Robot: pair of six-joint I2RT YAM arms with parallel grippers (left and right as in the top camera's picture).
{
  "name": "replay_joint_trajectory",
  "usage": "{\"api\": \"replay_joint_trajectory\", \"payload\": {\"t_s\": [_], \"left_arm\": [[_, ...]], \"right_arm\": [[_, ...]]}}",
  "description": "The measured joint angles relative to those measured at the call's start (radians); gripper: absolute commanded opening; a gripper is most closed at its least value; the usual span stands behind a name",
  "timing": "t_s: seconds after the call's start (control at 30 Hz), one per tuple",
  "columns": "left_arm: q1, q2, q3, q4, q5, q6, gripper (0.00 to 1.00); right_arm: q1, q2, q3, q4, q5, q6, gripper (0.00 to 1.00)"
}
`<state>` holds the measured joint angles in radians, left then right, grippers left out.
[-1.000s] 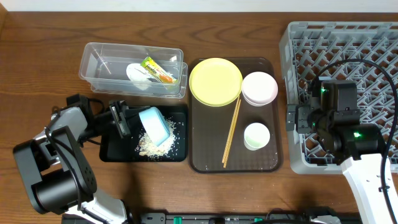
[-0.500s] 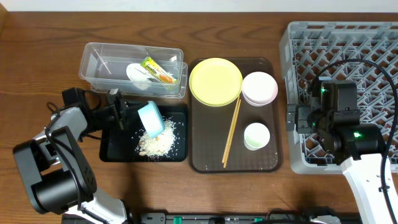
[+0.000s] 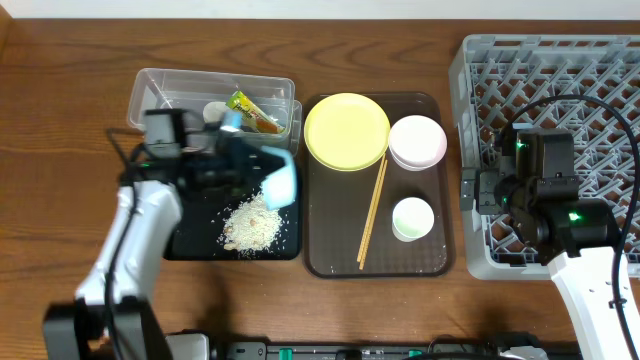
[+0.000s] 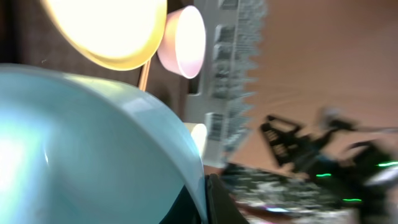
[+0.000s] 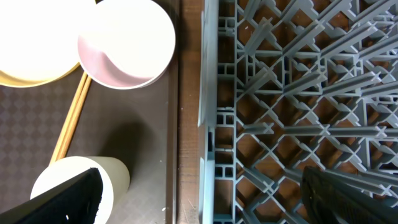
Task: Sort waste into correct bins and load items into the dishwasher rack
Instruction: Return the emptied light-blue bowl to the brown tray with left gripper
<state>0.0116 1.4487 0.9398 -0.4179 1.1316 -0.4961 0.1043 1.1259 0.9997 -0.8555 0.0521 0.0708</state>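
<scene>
Worktop (image 3: 60, 120): brown wood.
Clear tub (image 3: 150, 95): paper wad (image 3: 214, 112), snack wrapper (image 3: 252, 110).
Black tray (image 3: 185, 245): loose rice (image 3: 252, 222).
Brown tray (image 3: 325, 255): yellow plate (image 3: 346, 131), pink bowl (image 3: 417, 141), white cup (image 3: 412, 218), chopsticks (image 3: 373, 212).
Left hand (image 3: 262, 165): clamped on blue bowl (image 3: 281, 180), tilted above black tray.
Right hand (image 3: 478, 190): wide, over rack (image 3: 560, 70)'s left wall.

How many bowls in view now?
2. The light blue bowl is in the left gripper above the black tray; the pale pink bowl sits on the brown tray beside the yellow plate.
</scene>
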Motion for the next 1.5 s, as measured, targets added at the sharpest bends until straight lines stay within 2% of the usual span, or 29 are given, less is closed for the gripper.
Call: {"api": "replay_joint_trajectory", "payload": {"t_s": [0.13,0.33,0.53,0.73,0.77,0.8,0.97,1.33,1.5], "left_arm": [[-0.208,-0.061,0.007,0.019,-0.280,-0.001,0.06],[-0.489,-0.006,0.007,0.089,-0.661,0.003,0.06],[-0.672,0.122,0.007,0.196,-0.868,0.007,0.06],[-0.732,0.222,0.007,0.247,-0.945,0.013,0.12],[-0.734,0.226,0.007,0.247,-0.951,0.016,0.16],[-0.735,0.229,0.007,0.248,-0.955,0.019,0.28],[-0.735,0.225,0.007,0.251,-0.963,0.056,0.45],[-0.735,0.026,0.008,0.318,-0.963,0.079,0.46],[-0.742,0.027,0.009,0.337,-0.958,0.079,0.46]], "right_arm": [[0.000,0.000,0.000,0.000,0.000,0.000,0.99],[0.000,0.000,0.000,0.000,0.000,0.000,0.99],[0.000,0.000,0.000,0.000,0.000,0.000,0.99],[0.000,0.000,0.000,0.000,0.000,0.000,0.99],[0.000,0.000,0.000,0.000,0.000,0.000,0.99],[0.000,0.000,0.000,0.000,0.000,0.000,0.99],[0.000,0.000,0.000,0.000,0.000,0.000,0.99],[0.000,0.000,0.000,0.000,0.000,0.000,0.99],[0.000,0.000,0.000,0.000,0.000,0.000,0.99]]}}
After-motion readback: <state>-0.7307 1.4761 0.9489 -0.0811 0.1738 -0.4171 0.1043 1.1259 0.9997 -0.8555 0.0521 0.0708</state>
